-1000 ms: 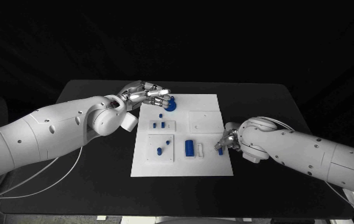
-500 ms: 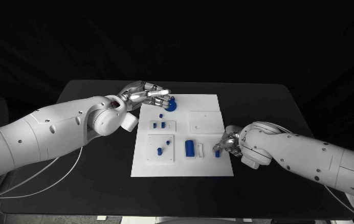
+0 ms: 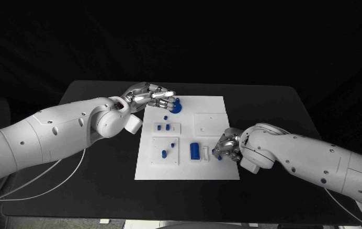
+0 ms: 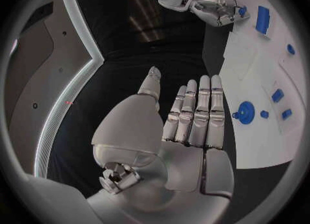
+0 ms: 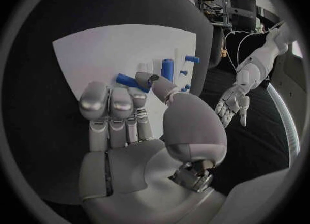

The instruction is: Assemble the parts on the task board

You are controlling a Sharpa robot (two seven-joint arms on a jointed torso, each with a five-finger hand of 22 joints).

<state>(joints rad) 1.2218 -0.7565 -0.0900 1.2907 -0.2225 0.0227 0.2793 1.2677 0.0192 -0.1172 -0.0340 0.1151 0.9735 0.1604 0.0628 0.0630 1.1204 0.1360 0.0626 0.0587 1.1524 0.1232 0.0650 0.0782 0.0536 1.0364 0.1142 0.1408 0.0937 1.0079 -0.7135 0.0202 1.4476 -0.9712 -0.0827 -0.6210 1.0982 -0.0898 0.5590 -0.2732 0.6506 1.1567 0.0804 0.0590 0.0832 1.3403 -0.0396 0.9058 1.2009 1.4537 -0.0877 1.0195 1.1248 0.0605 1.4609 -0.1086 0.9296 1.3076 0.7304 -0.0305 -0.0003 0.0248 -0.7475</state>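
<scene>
From the head camera, the white task board [image 3: 184,137] lies mid-table, and the left hand [image 3: 153,97] hovers at its far left corner, fingers straight and released, just beside a round blue part [image 3: 175,107]. The right hand [image 3: 226,146] sits at the board's right edge, pinching a small blue part [image 3: 220,156].

Left wrist camera: the left hand's [image 4: 187,125] fingers lie flat together, grasping nothing, the round blue part [image 4: 245,114] near their tips.

Right wrist camera: the right hand [image 5: 129,115] clamps the small blue part [image 5: 132,83] between thumb and fingertips, over the board [image 5: 97,53].
</scene>
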